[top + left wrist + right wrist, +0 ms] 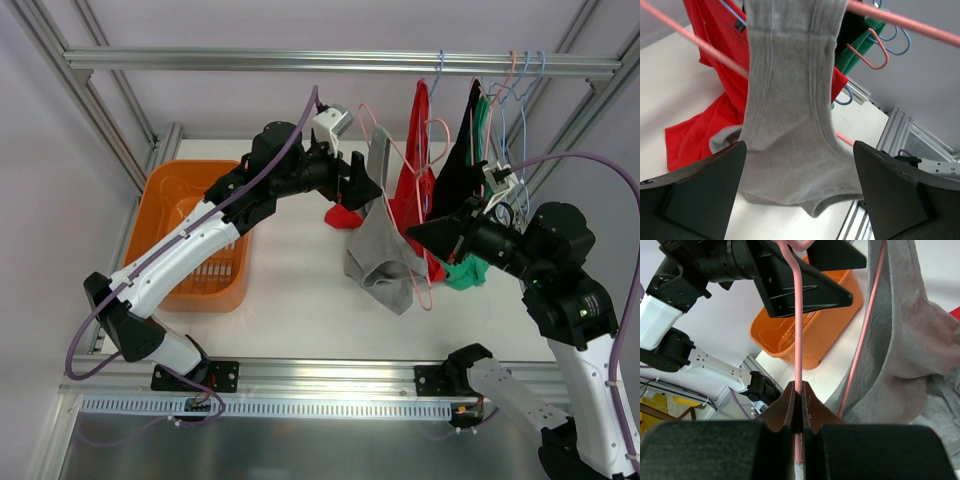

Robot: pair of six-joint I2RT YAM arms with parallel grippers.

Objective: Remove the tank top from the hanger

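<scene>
The light grey tank top (380,255) hangs from the pale pink wire hanger (412,165) in mid-air over the table, its lower part bunched. My right gripper (442,235) is shut on a straight run of the hanger (798,335), with the tank top (912,340) draped just to its left. My left gripper (358,190) is wide open at the tank top's upper left. In the left wrist view the grey fabric (790,115) hangs between the spread fingers (705,190), untouched, with pink hanger wire (905,22) crossing above.
An orange basket (200,240) sits at the table's left. A red garment (415,190), a black one (462,165) and a green one (465,272) hang right of the tank top, with light blue hangers (520,95) on the top rail (300,62).
</scene>
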